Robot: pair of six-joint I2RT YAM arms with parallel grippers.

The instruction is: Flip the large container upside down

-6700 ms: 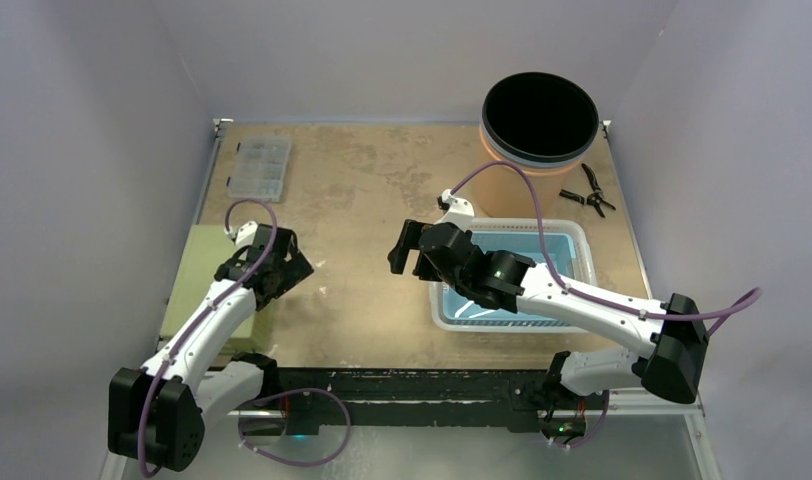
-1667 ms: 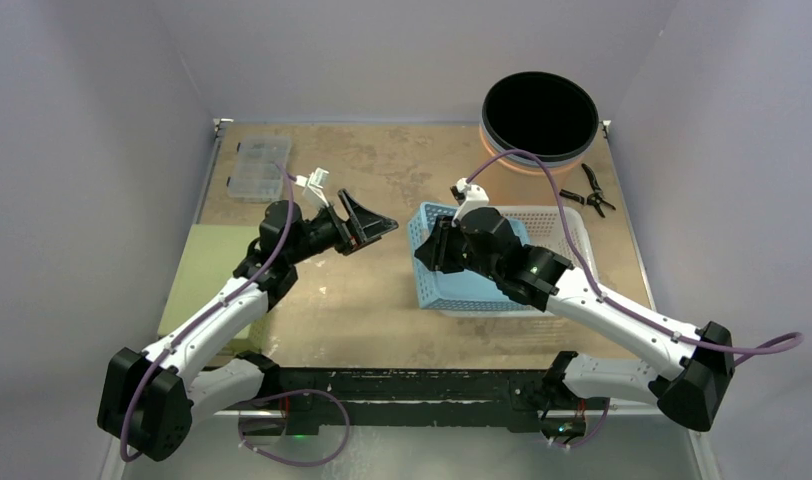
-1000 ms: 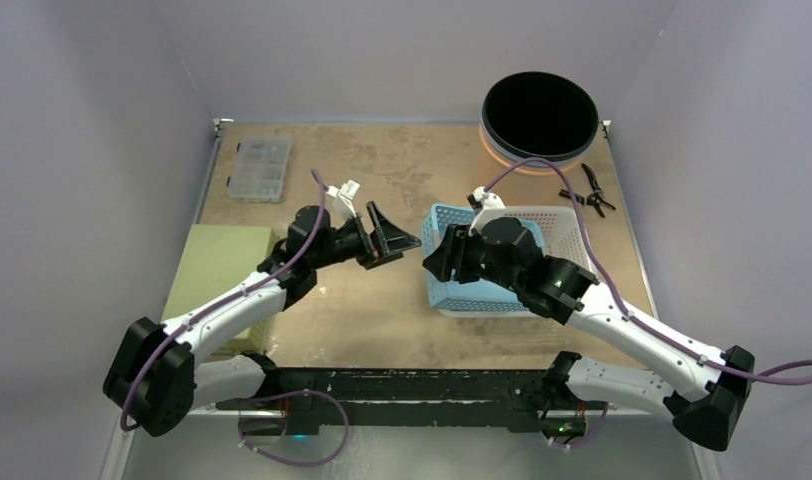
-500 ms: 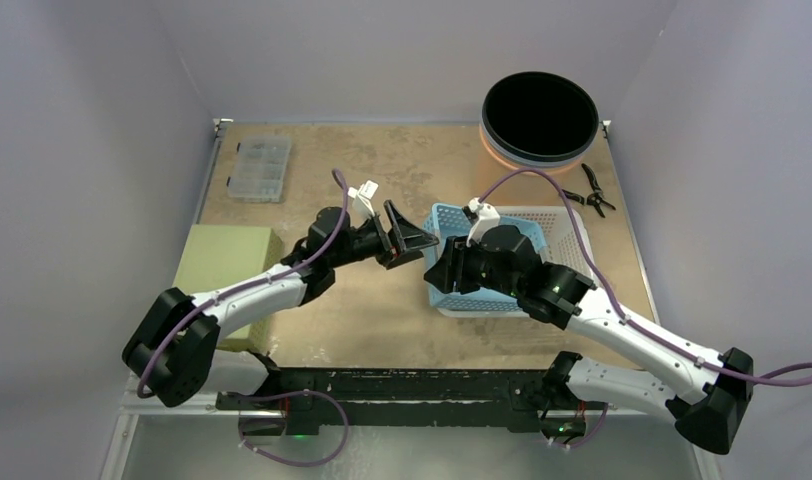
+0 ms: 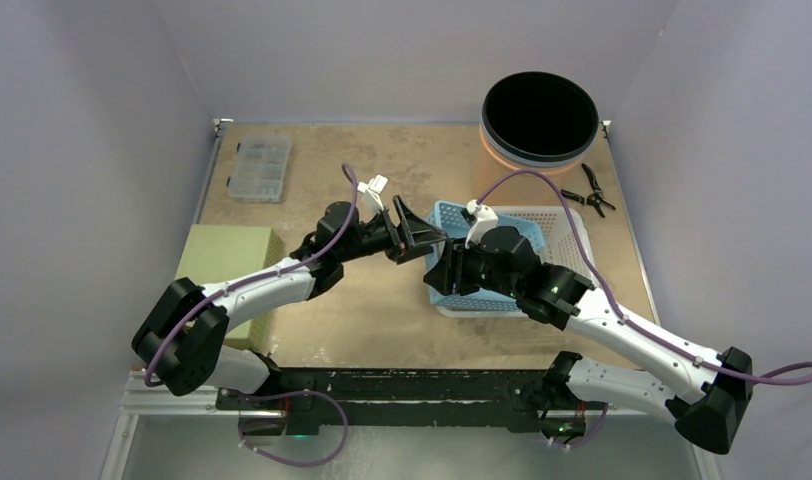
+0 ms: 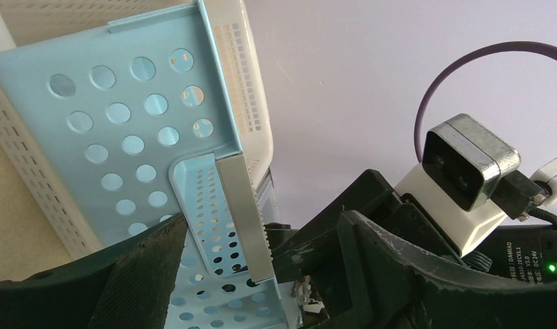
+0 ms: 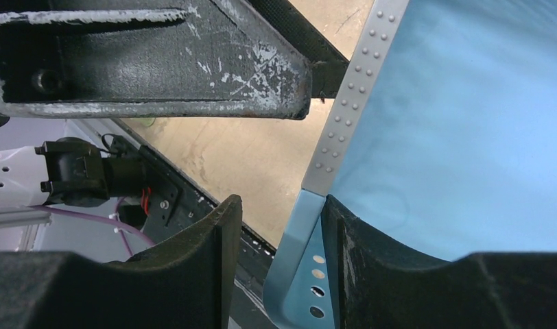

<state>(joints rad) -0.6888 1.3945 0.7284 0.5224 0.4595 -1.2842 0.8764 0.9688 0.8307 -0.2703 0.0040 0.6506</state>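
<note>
The large container, a light-blue perforated basket (image 5: 450, 218) (image 6: 125, 137) (image 7: 454, 137), stands tipped up on its side at the left end of a white basket (image 5: 567, 230) (image 6: 248, 82). My right gripper (image 5: 440, 280) (image 7: 279, 205) is part open around its lower left rim, with the wall against the inner finger (image 7: 372, 274). My left gripper (image 5: 424, 240) (image 6: 262, 226) is open and reaches in from the left. Its fingers straddle the upper edge by the handle recess, with a gap on each side. One left finger (image 7: 159, 62) crosses the top of the right wrist view.
An orange bucket with a black rim (image 5: 539, 115) stands at the back right, with pliers (image 5: 592, 200) beside it. A clear parts box (image 5: 259, 167) lies at the back left, a green pad (image 5: 222, 265) at the near left.
My left arm has stretched rightward until its fingers reach the basket's upper edge, and its jaws have narrowed a little. The right gripper has partly closed around the tipped basket's rim in about the same place.
</note>
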